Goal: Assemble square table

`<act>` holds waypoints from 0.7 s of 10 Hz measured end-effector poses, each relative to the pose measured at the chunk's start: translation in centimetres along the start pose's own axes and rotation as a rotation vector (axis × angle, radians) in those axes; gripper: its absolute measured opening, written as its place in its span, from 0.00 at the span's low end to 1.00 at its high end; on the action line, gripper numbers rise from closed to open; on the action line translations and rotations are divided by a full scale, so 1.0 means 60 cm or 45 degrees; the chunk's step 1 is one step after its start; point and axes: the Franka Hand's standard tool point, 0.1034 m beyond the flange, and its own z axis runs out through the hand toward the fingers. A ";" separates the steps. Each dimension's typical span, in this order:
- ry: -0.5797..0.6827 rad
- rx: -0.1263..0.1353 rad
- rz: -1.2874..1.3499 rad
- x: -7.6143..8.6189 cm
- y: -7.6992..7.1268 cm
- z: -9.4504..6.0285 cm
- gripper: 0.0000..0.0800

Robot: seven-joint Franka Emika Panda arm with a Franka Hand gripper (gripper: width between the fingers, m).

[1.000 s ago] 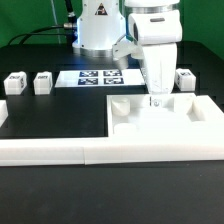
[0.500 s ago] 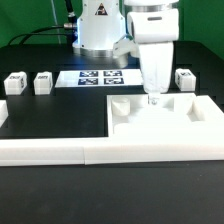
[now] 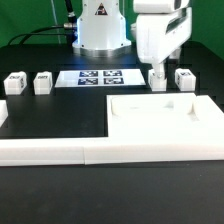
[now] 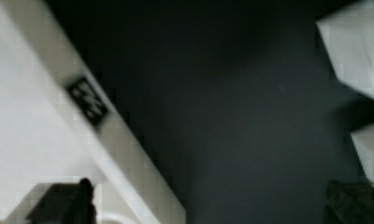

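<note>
Black work surface (image 3: 40, 120), matte, with the robot base (image 3: 98, 30) at its far edge.

Gripper (image 3: 160, 84): hangs pointing down beyond the far rim of the square slab (image 3: 165, 115), clear of it. In the wrist view the gripper (image 4: 210, 203) has its dark fingers (image 4: 59, 205) set wide apart. Black surface and a white edge show between them, and nothing is held.

Edges around the gap (wrist view): a tagged white edge (image 4: 42, 120) runs along one side. A second white part (image 4: 353, 50) sits at the opposite side. The picture is too blurred to tell which parts these are.

Nearest neighbour: a leg post (image 3: 184, 79) stands upright just to the exterior view's right of the gripper, with a thin black strip between them.

Square slab: lies flat with its raised rim up. Its near edge is close against the border wall (image 3: 100, 150); I cannot tell whether they touch.

Farther out: the marker board (image 3: 97, 77) lies flat beyond the slab's far corner on the exterior view's left. A narrow black lane separates the two. A second leg post (image 3: 42, 82) and a third leg post (image 3: 14, 82) stand upright past the board, apart from each other.

Open room: a broad bare patch on the exterior view's left is bounded by the slab's side edge, the border wall and the row of posts. The lane along the slab's far rim is tight.
</note>
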 end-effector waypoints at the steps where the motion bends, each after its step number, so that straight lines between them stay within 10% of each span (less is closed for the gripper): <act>1: 0.007 -0.002 0.111 0.011 -0.005 -0.002 0.81; 7: -0.009 0.035 0.844 0.034 -0.048 0.004 0.81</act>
